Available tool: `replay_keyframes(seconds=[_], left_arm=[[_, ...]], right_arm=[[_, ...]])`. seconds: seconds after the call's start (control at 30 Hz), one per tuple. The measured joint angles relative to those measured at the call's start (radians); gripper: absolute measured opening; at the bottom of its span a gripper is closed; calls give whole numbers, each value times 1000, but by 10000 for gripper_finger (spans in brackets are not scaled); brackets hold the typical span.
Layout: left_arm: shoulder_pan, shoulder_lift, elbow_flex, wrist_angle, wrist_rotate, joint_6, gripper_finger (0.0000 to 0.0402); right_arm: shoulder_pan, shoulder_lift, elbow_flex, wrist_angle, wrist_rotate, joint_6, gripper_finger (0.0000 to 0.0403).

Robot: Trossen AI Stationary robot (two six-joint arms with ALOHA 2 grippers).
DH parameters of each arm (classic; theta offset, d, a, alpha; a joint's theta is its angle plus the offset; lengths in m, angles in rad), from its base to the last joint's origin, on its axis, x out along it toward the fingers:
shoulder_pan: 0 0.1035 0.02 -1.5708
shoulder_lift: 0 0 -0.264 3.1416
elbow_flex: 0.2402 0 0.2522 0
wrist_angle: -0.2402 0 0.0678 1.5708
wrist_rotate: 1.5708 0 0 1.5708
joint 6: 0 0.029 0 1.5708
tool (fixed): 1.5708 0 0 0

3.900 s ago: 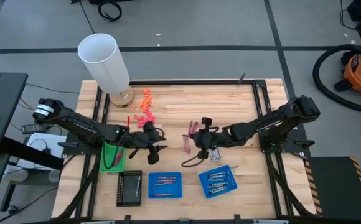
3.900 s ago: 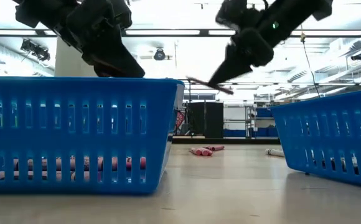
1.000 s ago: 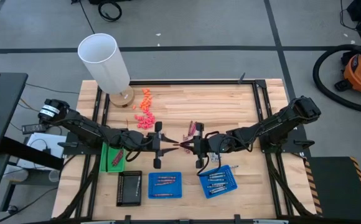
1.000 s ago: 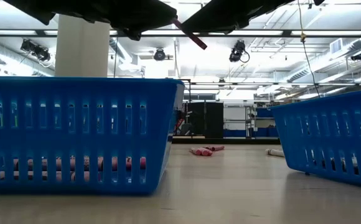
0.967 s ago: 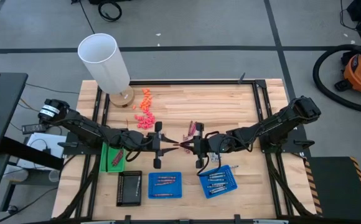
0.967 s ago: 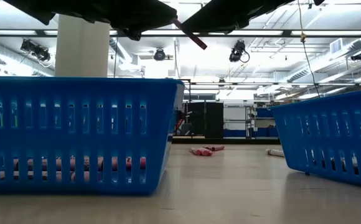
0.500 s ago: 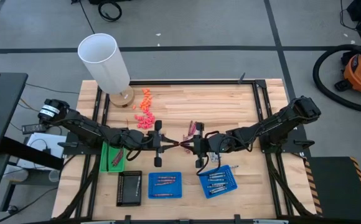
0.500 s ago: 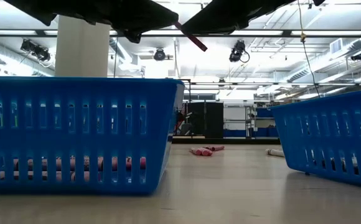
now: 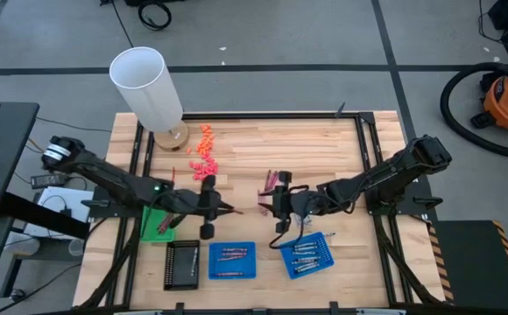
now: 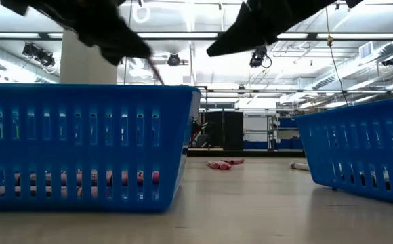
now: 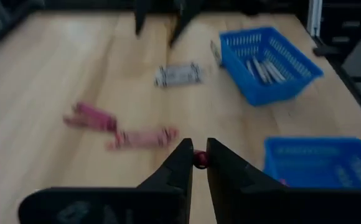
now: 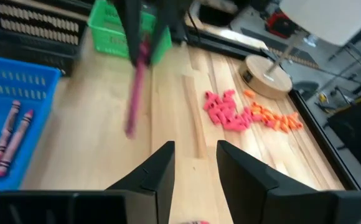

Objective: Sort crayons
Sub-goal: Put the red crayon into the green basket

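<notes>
While the left pincer (image 9: 222, 210) is clamping a maroon crayon (image 11: 200, 159) between its fingertips, it is hovering well above the wooden surface (image 9: 263, 149), beyond the far rim of the middle blue tray (image 9: 232, 260). Facing it from the far side of that tray, the right pincer (image 9: 270, 202) is waiting with its fingers apart and holding nothing. Judging by this, a hand-over is finished and the carrying step is in hand; the next move is calling for the left arm to bring the crayon over the green tray, where similar reddish sticks are lying, and release it. Loose maroon crayons (image 9: 272, 181) are lying beyond the right pincer, and silvery ones are filling the second blue tray (image 9: 307, 255) beside the first. A green tray (image 9: 158, 221) and a black tray (image 9: 182, 264) are sitting on the other side. Nothing seems to be blocking the drop, though the tray's rim needs clearing.
</notes>
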Motion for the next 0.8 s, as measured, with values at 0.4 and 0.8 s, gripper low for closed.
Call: replay_keyframes(seconds=[0.4, 0.8], left_arm=[[-128, -300, 0, -496, 0, -433, 39], [-253, -395, 0, -817, 148, -848, 39]], right_arm=[[-47, 0, 0, -75, 2, 11, 128], [-182, 0, 0, -104, -204, -16, 128]])
